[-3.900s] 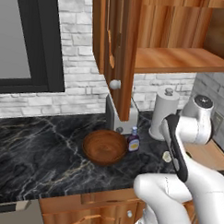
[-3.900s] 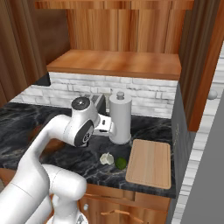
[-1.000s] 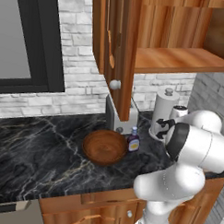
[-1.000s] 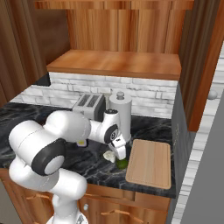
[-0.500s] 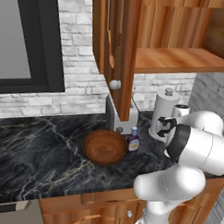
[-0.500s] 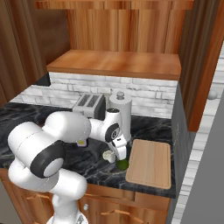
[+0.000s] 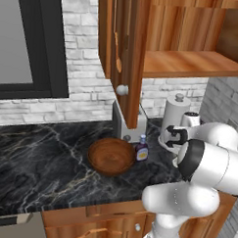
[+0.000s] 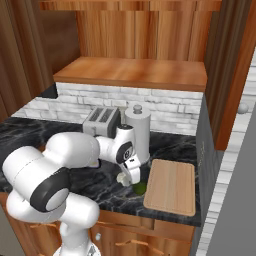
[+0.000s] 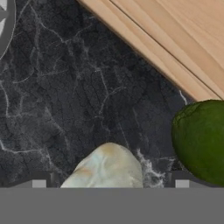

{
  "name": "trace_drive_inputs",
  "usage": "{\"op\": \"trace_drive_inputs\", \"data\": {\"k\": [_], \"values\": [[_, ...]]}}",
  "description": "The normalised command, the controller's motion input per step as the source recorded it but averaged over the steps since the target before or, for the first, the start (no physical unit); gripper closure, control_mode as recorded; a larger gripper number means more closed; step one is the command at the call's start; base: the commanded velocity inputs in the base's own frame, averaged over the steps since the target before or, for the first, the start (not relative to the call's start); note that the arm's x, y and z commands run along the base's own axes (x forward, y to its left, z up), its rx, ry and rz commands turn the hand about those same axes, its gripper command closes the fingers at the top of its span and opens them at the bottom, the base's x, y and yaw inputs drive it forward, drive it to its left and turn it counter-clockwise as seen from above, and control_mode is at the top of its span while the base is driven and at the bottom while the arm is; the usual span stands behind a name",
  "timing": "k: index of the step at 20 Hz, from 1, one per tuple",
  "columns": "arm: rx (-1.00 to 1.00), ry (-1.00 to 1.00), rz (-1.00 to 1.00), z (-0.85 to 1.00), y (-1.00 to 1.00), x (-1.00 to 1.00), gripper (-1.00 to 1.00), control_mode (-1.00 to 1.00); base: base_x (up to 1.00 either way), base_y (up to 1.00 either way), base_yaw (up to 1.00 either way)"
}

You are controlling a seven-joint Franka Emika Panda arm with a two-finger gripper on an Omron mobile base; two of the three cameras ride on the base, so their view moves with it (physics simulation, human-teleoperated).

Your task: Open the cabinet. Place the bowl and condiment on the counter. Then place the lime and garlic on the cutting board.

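Your gripper (image 9: 109, 186) is hanging wide open, gripping nothing, with the garlic (image 9: 106, 168) lying between its 2 fingertips on the counter (image 9: 65, 96), the lime (image 9: 201, 140) sitting beside the cutting board (image 9: 175, 39).

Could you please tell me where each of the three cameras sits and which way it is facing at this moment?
Left base view: behind the arm on its left, looking forward over the counter, bowl, condiment; white arm lower right.
Right base view: behind on the right, looking at the cutting board; arm lower left, tool low over the garlic.
Hand view: on the hand, looking down at garlic, lime, board edge; open fingertips at bottom.
Shared: both base views show the paper-towel roll.
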Motion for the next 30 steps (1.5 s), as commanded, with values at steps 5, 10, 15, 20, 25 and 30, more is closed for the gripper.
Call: {"op": "trace_drive_inputs", "data": {"k": [5, 10, 15, 20, 25, 30], "values": [[0.0, 0.01, -0.01, 0.0, 0.15, 0.0, -1.0, -1.0, 0.0, 0.0, 0.0], [0.0, 0.01, 0.0, -0.09, -0.03, -0.08, -1.0, -1.0, 0.0, 0.0, 0.0], [0.0, 0.04, 0.0, -0.19, -0.01, -0.07, -1.0, -1.0, 0.0, 0.0, 0.0], [0.0, 0.0, 0.0, -0.01, 0.01, 0.0, 1.0, -1.0, 0.0, 0.0, 0.0], [0.0, 0.0, 0.0, 0.12, 0.0, 0.0, 1.0, -1.0, 0.0, 0.0, 0.0], [0.0, 0.0, 0.0, 0.46, 0.0, 0.0, 1.0, -1.0, 0.0, 0.0, 0.0]]}}
